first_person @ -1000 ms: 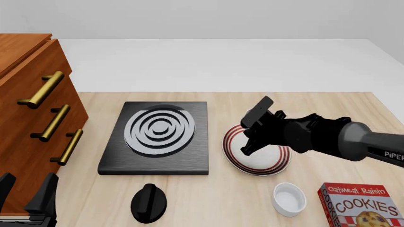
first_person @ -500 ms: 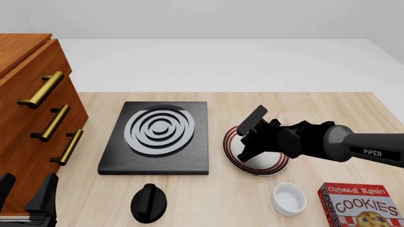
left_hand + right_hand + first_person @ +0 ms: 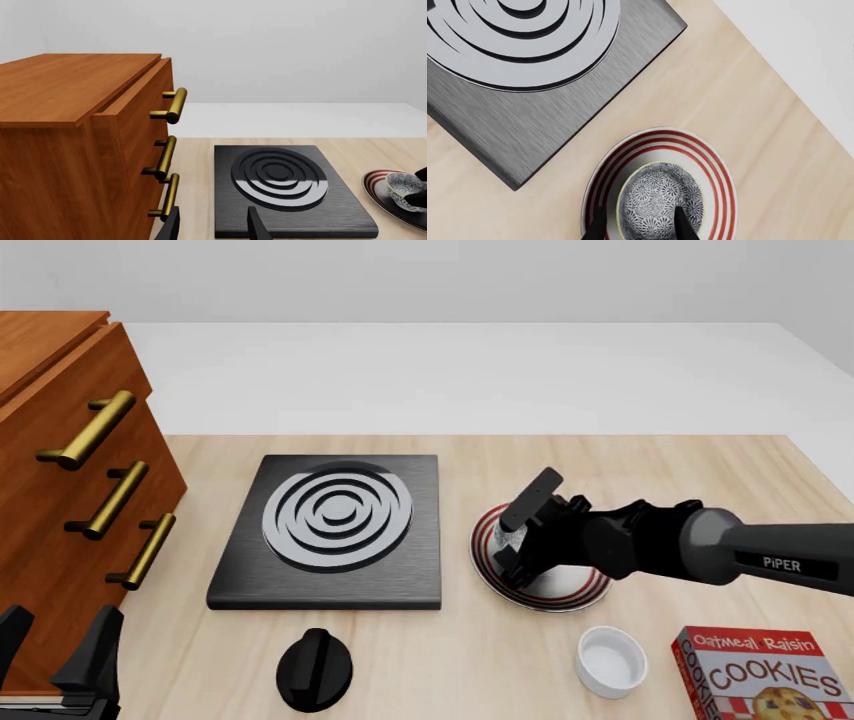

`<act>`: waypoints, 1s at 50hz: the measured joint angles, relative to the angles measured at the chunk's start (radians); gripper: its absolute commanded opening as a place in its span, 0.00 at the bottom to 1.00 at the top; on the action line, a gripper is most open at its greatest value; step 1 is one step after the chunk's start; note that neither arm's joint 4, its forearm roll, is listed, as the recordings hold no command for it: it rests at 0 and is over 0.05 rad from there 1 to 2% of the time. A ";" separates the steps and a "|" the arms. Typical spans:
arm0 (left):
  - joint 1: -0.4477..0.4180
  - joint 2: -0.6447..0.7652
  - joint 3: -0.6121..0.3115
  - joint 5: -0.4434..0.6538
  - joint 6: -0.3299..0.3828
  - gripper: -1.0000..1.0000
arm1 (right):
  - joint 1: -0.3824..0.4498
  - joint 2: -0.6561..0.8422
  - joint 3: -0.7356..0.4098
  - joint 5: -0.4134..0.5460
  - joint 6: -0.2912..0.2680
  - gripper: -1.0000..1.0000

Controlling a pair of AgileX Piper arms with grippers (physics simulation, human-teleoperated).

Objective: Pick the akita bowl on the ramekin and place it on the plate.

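**Right end effector at the bowl over the plate**

Right end effector [image 3: 637, 222] low over the plate [image 3: 720, 172], with two dark fingertips [image 3: 682, 224] on both sides of the akita bowl [image 3: 657, 197], one on the rim toward the stove side, one inside the speckled hollow. Grasping the akita bowl, so far as the right wrist view shows. Bowl inside the red rings, near the middle of the plate; in the left wrist view tilted a little [image 3: 405, 186] above the plate surface; cannot tell if already touching the plate. In the front view mostly hidden behind the black right arm [image 3: 667, 540], only a small speckled part [image 3: 509, 536] visible.

Plate [image 3: 483, 540] on the bench [image 3: 694, 470], just beside the black stove [image 3: 240, 585], apart from it. Ramekin [image 3: 613, 660] alone on the bench, nearer the camera than the plate, beside the cookie box [image 3: 763, 675]. Black knob-like object [image 3: 315, 669] on the bench in front of the stove.

Left end effector [image 3: 56, 655] at the lower left corner of the front view, near the wooden drawer cabinet [image 3: 54, 440], fingers apart and nothing between them.
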 measured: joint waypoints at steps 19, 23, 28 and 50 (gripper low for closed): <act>0.000 0.000 0.000 0.000 0.000 1.00 | 0.000 -0.082 0.012 0.040 0.009 1.00; 0.000 0.000 0.000 0.000 0.000 1.00 | -0.003 -0.113 0.021 0.048 0.016 1.00; 0.000 0.000 0.000 0.000 0.000 1.00 | -0.004 -0.150 0.040 0.047 0.038 1.00; 0.000 0.000 0.000 0.000 0.000 1.00 | -0.002 -0.362 0.203 -0.095 0.264 1.00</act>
